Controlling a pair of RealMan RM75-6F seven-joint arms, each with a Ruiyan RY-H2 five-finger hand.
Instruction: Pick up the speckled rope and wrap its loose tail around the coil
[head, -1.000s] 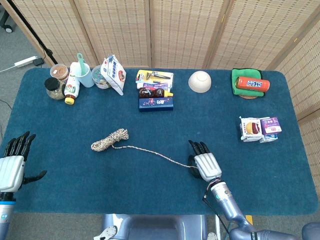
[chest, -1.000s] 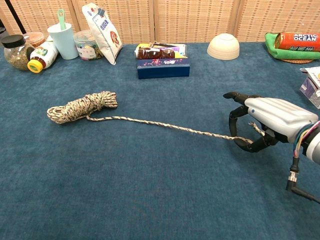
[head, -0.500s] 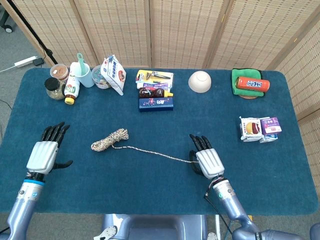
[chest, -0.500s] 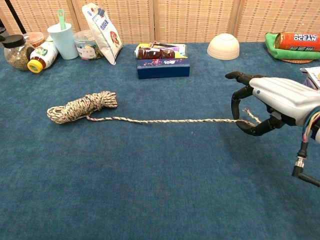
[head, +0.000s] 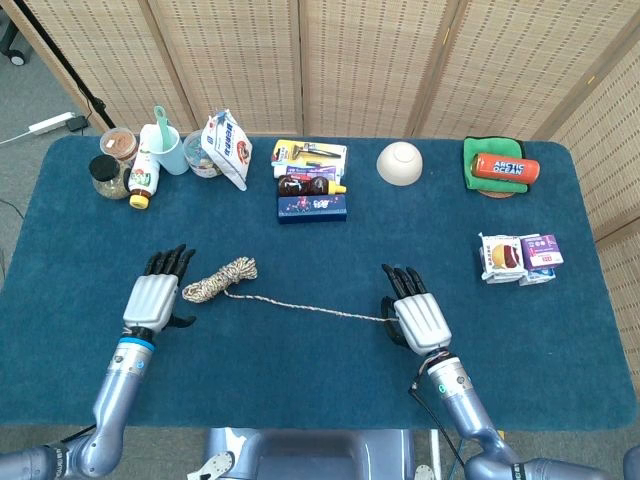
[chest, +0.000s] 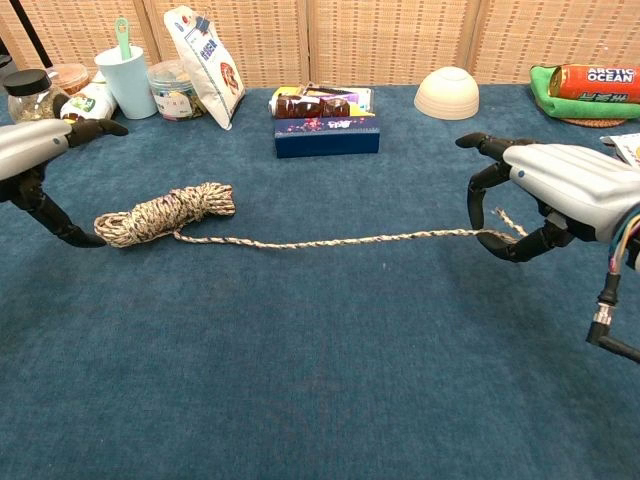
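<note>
The speckled rope's coil (head: 220, 279) (chest: 165, 213) lies on the blue table left of centre. Its loose tail (head: 310, 307) (chest: 350, 240) runs right in a nearly straight line. My right hand (head: 415, 318) (chest: 560, 195) pinches the tail's frayed end between thumb and a finger and holds it a little above the cloth. My left hand (head: 158, 298) (chest: 35, 160) hovers at the coil's left end with fingers spread, its thumb close beside the coil and nothing in its grasp.
Along the far edge stand a jar (head: 106, 175), a bottle (head: 144, 178), a cup (head: 170, 148), a snack bag (head: 226, 147), stacked boxes (head: 312, 190), a bowl (head: 400, 163) and a can on a green cloth (head: 504, 167). Small cartons (head: 520, 257) sit at the right.
My left hand has come in from the table's left edge to the coil. My right hand has raised the tail end and drawn it taut, straightening the tail.
</note>
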